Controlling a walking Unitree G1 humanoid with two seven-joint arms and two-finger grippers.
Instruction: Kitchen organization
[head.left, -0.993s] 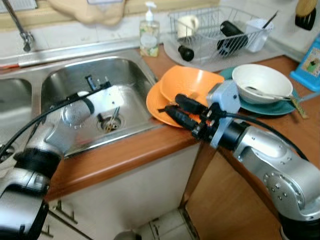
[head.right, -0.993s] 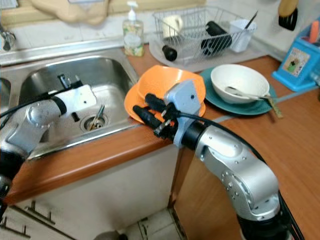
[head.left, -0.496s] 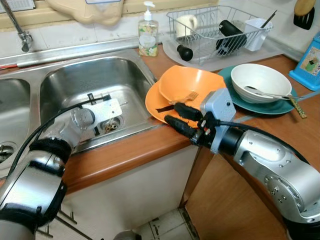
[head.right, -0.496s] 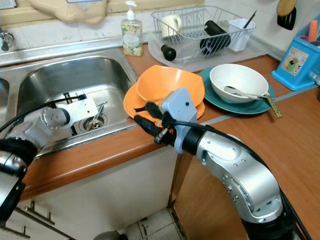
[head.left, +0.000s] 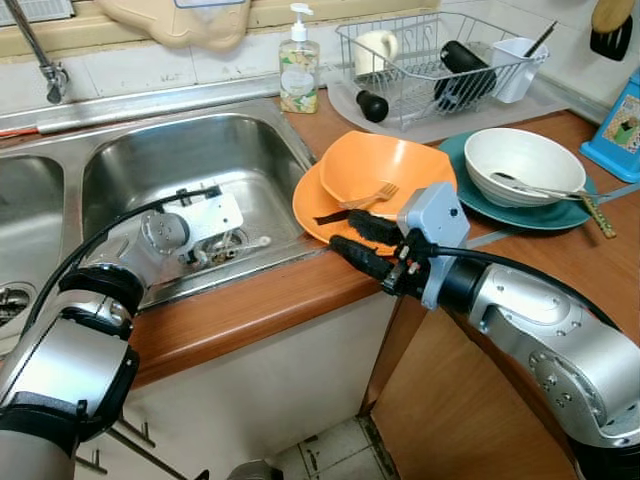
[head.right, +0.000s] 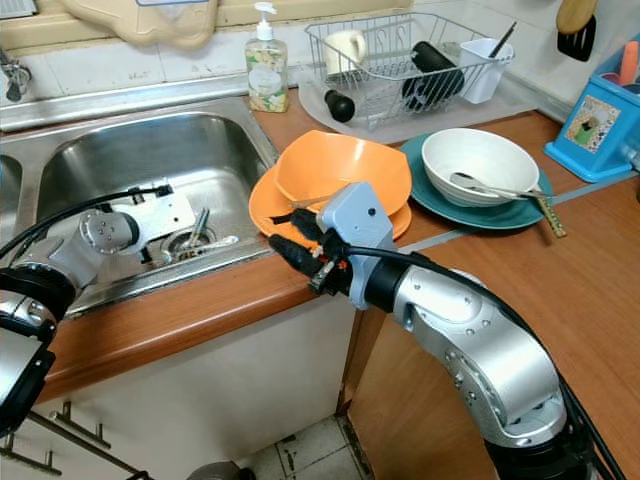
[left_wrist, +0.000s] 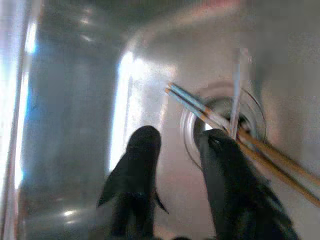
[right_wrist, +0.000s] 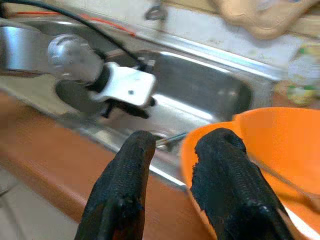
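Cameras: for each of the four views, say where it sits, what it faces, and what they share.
Left eye, head: looks down at sink, both arms.
Right eye, head: same scene, orange bowl.
Left wrist: along open left gripper at chopsticks on the drain.
Right wrist: along open right gripper at the bowl's rim.
Shared: sink in all four.

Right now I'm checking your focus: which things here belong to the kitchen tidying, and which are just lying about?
In play:
left tool
chopsticks
right tool
orange bowl
orange plate

Lying about:
soap bottle
dish rack
white bowl
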